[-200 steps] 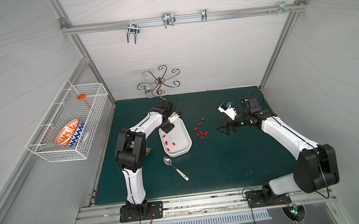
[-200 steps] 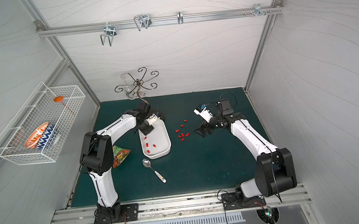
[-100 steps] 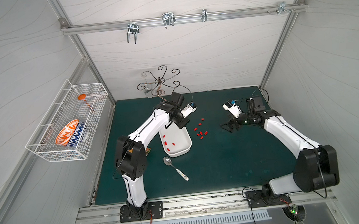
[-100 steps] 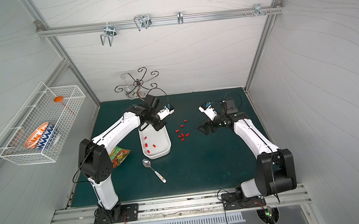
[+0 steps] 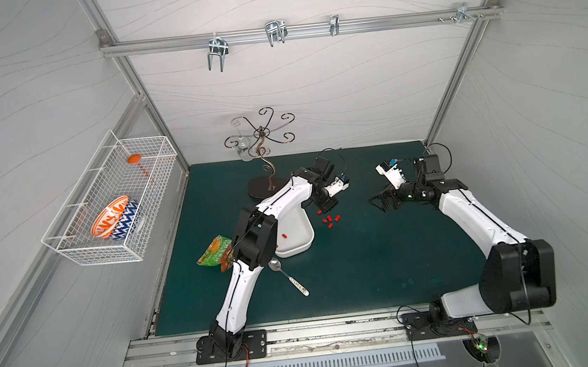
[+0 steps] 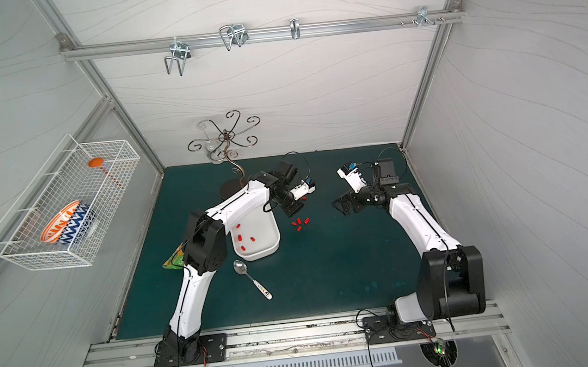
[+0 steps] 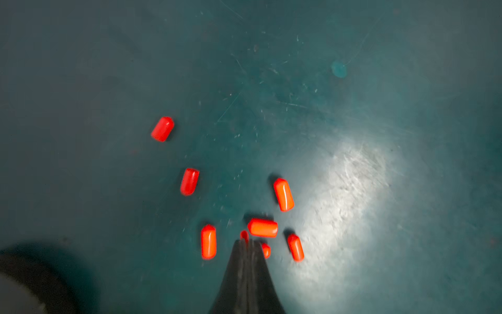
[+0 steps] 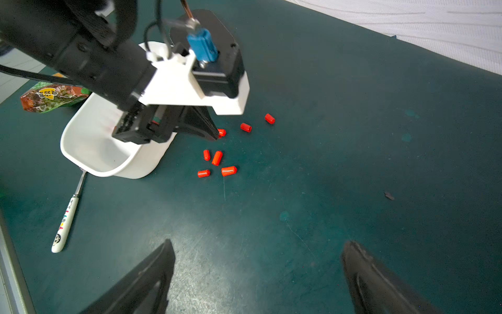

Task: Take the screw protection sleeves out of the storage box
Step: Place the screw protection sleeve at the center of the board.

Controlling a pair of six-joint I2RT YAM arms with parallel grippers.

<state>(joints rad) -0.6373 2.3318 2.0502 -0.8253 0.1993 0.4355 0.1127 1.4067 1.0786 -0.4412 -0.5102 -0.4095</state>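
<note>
The white storage box (image 6: pixel 265 227) lies on the green mat and several red screw protection sleeves (image 6: pixel 242 238) lie in it; in a top view my left arm covers much of the storage box (image 5: pixel 300 240). More sleeves (image 5: pixel 331 220) lie loose on the mat to its right. My left gripper (image 7: pixel 246 240) hovers just over that cluster (image 7: pixel 262 227), shut, with one red sleeve (image 7: pixel 244 234) pinched at its tip. The right wrist view also shows the left gripper (image 8: pixel 217 134) and that sleeve (image 8: pixel 222 132). My right gripper (image 8: pixel 258 244) stands open and empty over bare mat to the right of the left gripper.
A spoon (image 5: pixel 288 275) lies in front of the box. A snack packet (image 5: pixel 214 254) lies to the box's left. A curly metal stand (image 5: pixel 264 180) stands at the back. A wire basket (image 5: pixel 143 239) on the left wall holds a patterned bowl (image 5: pixel 115 218).
My left gripper has swung from over the box to the right, out over the loose sleeves on the mat. My right arm has drawn back a little to the right.
</note>
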